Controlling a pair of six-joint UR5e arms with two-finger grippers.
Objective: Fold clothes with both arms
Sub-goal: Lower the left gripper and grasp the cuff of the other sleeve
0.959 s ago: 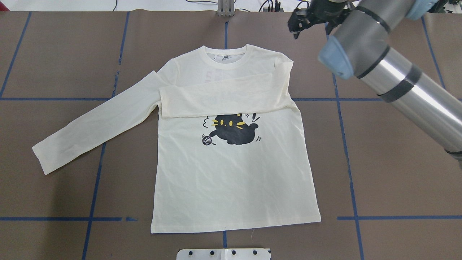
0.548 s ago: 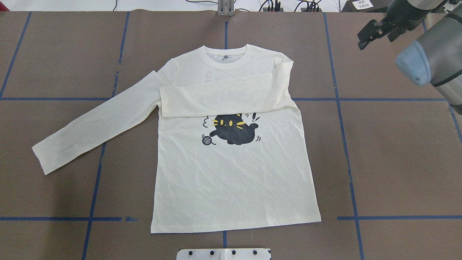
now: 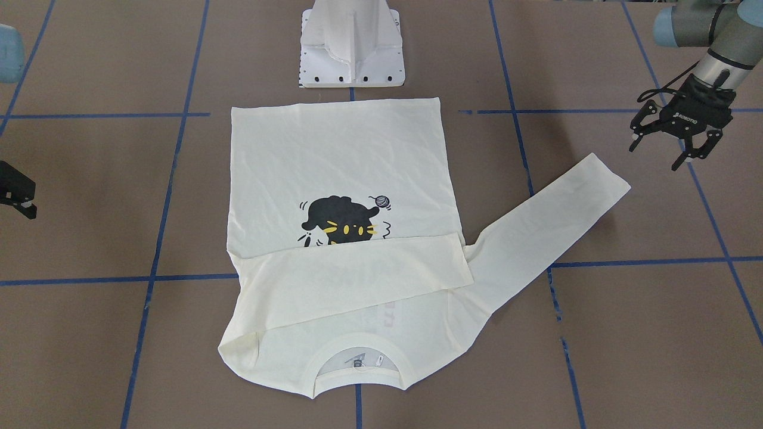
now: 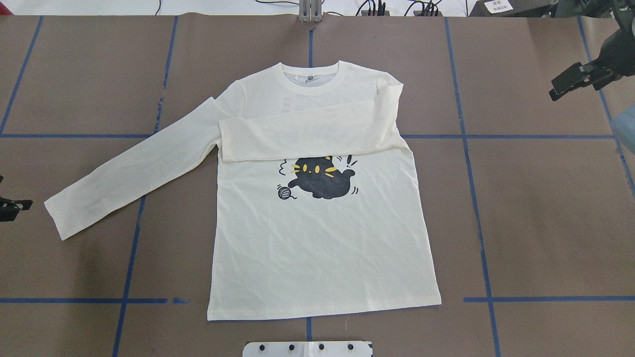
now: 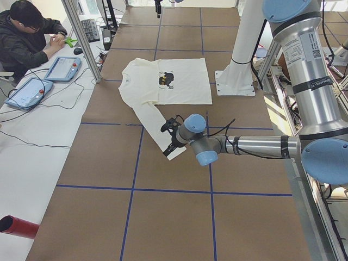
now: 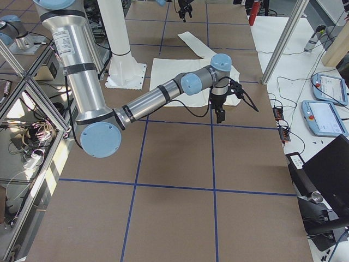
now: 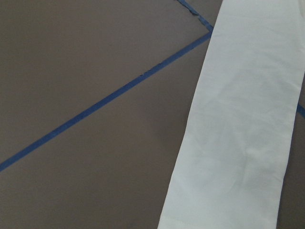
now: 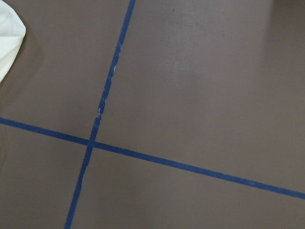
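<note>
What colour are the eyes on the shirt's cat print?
Yellow, on the black cat print; clearest in the overhead exterior view.

T-shirt (image 4: 317, 248): one, cream, flat on the counter (image 4: 545, 223).
Sleeves: two. One folded sleeve (image 4: 307, 134) lies across the chest, and one stretched sleeve (image 4: 129, 173) lies out to the side.
Prints: one black cat (image 4: 320, 181), one yarn ball (image 4: 284, 193).
Robot arms: two, the left arm (image 5: 255, 145) and the right arm (image 6: 152, 97).
Claws: two, a left claw (image 3: 657, 155) and a right claw (image 6: 220, 115), one per arm.
Pedestal (image 3: 351, 47): one, white.
Blue tape lines (image 4: 74, 136): seven in the overhead view, two side to side and five front to back.
Person (image 5: 27, 38): one, seated at a side desk (image 5: 32, 141).
Tablets (image 5: 62, 68): two beside that person.
Keyboard (image 5: 89, 30): one.
Red cylinder (image 5: 19, 227): one.
</note>
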